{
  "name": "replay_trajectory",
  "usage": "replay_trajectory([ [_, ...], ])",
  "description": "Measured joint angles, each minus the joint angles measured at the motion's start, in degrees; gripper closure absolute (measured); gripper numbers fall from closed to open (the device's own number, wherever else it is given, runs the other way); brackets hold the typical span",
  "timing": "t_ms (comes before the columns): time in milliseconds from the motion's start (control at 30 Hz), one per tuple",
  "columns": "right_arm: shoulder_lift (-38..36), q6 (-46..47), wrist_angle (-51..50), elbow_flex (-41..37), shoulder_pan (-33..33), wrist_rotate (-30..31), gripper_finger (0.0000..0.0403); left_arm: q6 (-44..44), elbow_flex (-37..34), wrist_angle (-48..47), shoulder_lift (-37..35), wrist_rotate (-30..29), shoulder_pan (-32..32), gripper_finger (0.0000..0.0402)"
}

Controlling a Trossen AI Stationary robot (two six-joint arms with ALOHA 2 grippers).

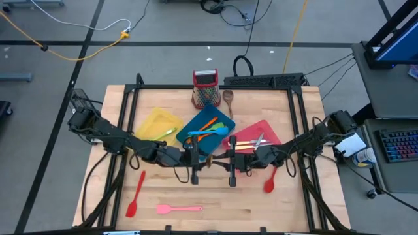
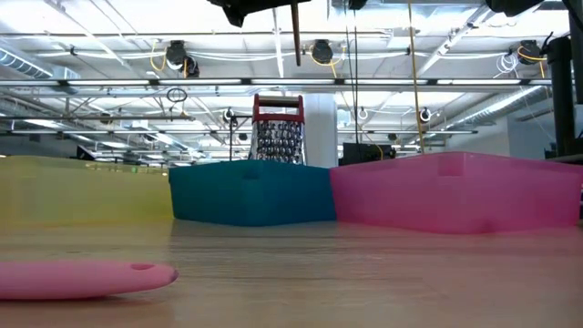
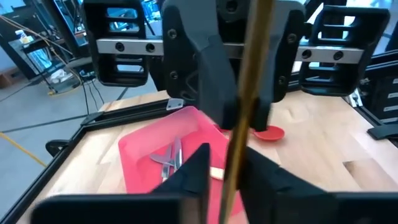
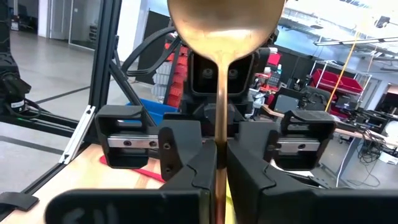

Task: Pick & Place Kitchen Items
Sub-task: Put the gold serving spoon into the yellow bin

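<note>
Right wrist view shows the right tool (image 4: 217,165) pinched tight on the thin handle of a wooden spoon (image 4: 225,25), with the bowl end pointing up. Facing it above the middle of the surface (image 1: 215,196), the left tool (image 3: 227,168) has its fingers close on both sides of the same handle, but it is hard to say if they squeeze it.

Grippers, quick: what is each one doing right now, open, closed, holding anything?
Left gripper: closed around the wooden spoon handle.
Right gripper: shut on the same wooden spoon.
</note>
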Motion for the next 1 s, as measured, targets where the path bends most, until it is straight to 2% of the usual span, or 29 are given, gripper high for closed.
replay_trajectory([
  [133,0.0,0.07,0.0,0.0,0.0,0.71,0.038,-0.21,0.0,-0.18,-0.02,0.02,0.0,0.0379],
  [333,0.02,0.07,-1.08,0.0,0.04,5.59,0.0355,-2.29,0.0,-1.18,-0.02,-1.5,-0.33,0.0366],
  [633,0.04,5.96,-6.92,-0.04,0.04,6.88,0.0298,-9.39,0.0,-12.05,-0.02,-9.95,-1.72,0.0379],
  [833,0.04,9.31,-10.28,-0.04,0.13,13.87,0.0272,-12.8,0.0,-15.88,-0.02,-12.79,-3.24,0.0377],
  [1000,0.02,9.6,-13.09,-0.04,0.16,13.88,0.0264,-15.67,0.01,-20.02,-1.63,-14.2,-3.97,0.0379],
])
